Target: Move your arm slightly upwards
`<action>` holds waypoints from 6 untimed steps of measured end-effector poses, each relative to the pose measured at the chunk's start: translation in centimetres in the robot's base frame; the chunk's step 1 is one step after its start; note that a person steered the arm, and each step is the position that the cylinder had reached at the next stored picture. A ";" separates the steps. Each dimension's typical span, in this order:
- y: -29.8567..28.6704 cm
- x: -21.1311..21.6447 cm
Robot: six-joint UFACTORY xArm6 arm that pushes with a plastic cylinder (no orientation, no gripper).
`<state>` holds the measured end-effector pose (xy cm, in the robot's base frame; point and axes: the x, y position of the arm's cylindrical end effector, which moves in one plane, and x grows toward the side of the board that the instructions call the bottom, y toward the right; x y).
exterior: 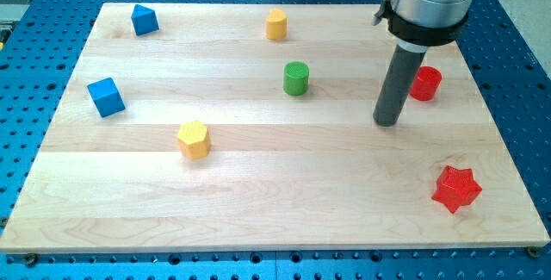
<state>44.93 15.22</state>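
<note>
Arm's tip (387, 123) rests on the table (258, 202), just left of the red cylinder (424, 83); no fingers here, nothing held. Drifting right while heading up could nudge that cylinder.

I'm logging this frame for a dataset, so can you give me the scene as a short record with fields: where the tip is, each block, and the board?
tip: my tip on the board, right of centre
nearest block: red cylinder, up-right of the tip, apart from it
red star: lower right
green cylinder: upper middle, left of the tip
yellow hexagonal block: left of centre
yellow block: top middle
blue cube: left
blue block: top left
board: wooden board
</note>
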 end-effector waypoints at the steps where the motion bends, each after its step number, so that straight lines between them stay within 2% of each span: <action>1: 0.0 -0.9; 6: 0.9 -2.8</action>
